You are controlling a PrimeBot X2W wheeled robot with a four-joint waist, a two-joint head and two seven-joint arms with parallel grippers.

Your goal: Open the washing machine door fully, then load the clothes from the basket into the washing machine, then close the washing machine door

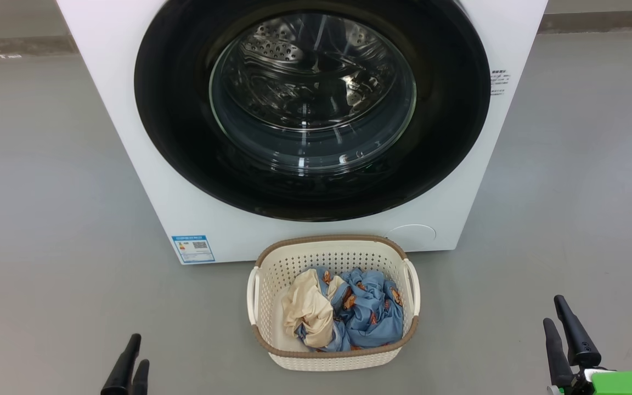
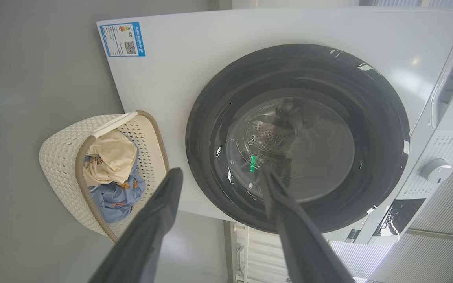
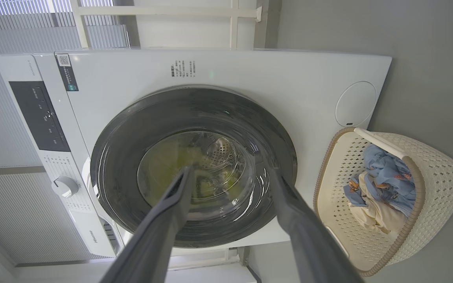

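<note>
Head view: the washing machine (image 1: 124, 120) stands on grey floor (image 1: 47, 219). The washing machine door (image 1: 184, 159) is shut, flush with the white front, and the steel drum shows through its glass. A blue label (image 1: 193, 248) sits at the machine's lower left corner, a round cap (image 1: 412, 233) at its lower right.

The basket (image 1: 332, 244) sits on the floor right in front of the machine, under the door and between the robot and the front panel. Whether it touches the panel, I cannot tell. The clothes (image 1: 373, 312) lie inside it, with a cream piece on the left and blue bear-print cloth on the right.

Left gripper (image 1: 139, 350): low, well back from the machine, left of the basket, fingers pointing at the machine. Right gripper (image 1: 553, 310): same pose on the basket's right.

Wrist views: each arm's jaws are spread wide, holding nothing, aimed at the door glass. Right wrist view shows the dark control panel (image 3: 39, 114) and a knob (image 3: 65, 186) along the machine's top.
</note>
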